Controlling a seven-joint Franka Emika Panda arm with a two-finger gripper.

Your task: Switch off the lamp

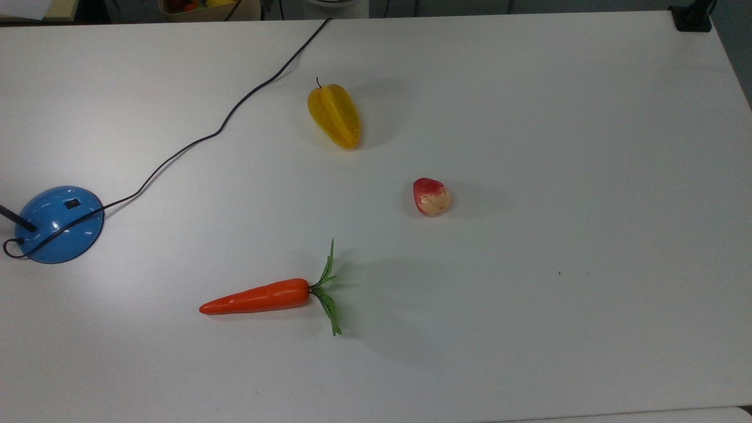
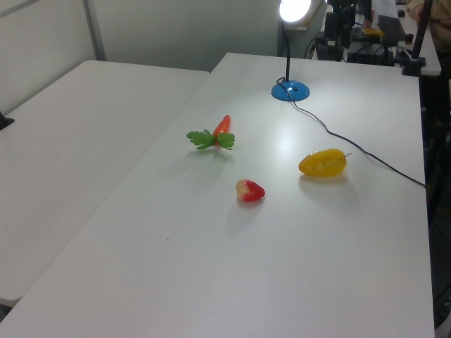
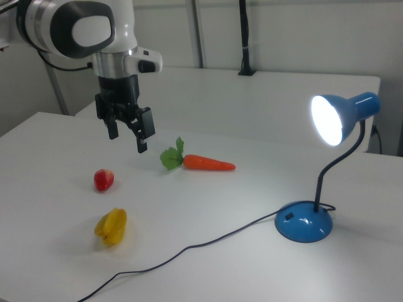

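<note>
The lamp stands lit, with its glossy blue dome base [image 1: 59, 224] at the top view's left edge and a small black switch [image 1: 72, 204] on top of the dome. In the right view the base [image 3: 304, 223] sits at the right, and a thin black stem curves up to the glowing blue head [image 3: 340, 117]. In the left view the base [image 2: 290, 91] is at the far end of the table. A black cord [image 1: 223, 123] snakes away from it. My gripper [image 3: 128, 139] hangs open and empty above the table, far from the lamp on the right view's left.
On the white table [image 1: 587, 147] lie an orange carrot [image 1: 258, 297] with green leaves, a yellow starfruit [image 1: 335, 116] and a red-and-cream strawberry [image 1: 431, 197]. In the right view the strawberry [image 3: 104, 179] is just below the gripper. The cord crosses the table between lamp and starfruit.
</note>
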